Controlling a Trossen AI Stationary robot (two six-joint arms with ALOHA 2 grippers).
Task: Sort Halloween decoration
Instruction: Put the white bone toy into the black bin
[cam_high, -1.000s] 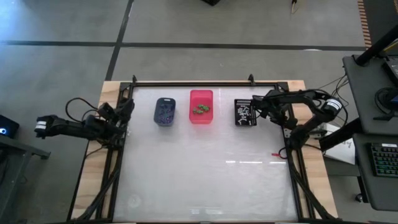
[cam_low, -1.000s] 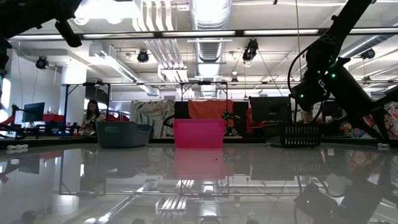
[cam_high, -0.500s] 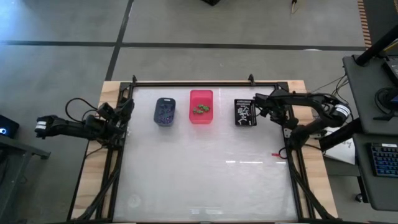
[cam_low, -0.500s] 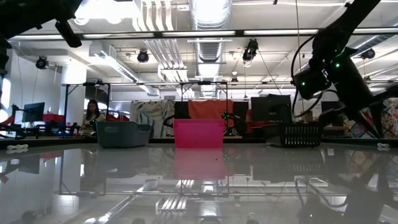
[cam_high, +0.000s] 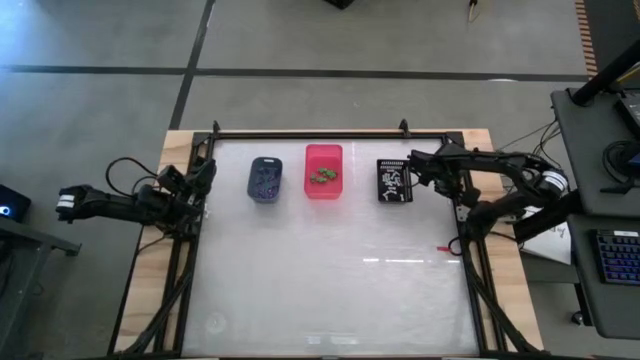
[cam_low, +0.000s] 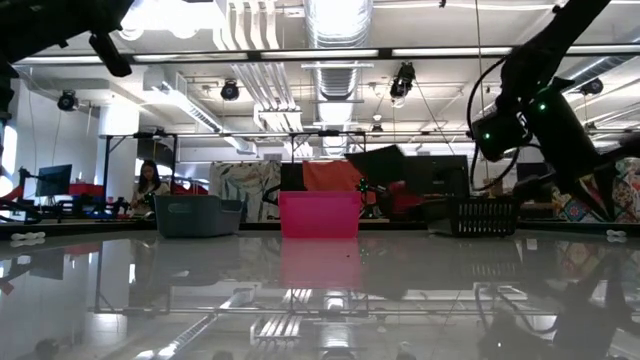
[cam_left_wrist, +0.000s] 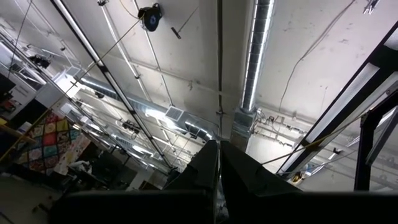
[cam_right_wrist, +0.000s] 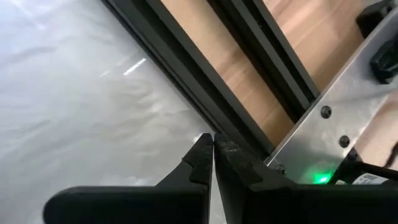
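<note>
Right end effector (cam_high: 418, 170) (closed, empty) beside black bin (cam_high: 395, 181) holding white trinkets (cam_high: 393, 179).

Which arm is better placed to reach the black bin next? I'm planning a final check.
Right. The right gripper, shut and empty, sits beside the black bin; the left gripper is at the table's far left edge.
</note>
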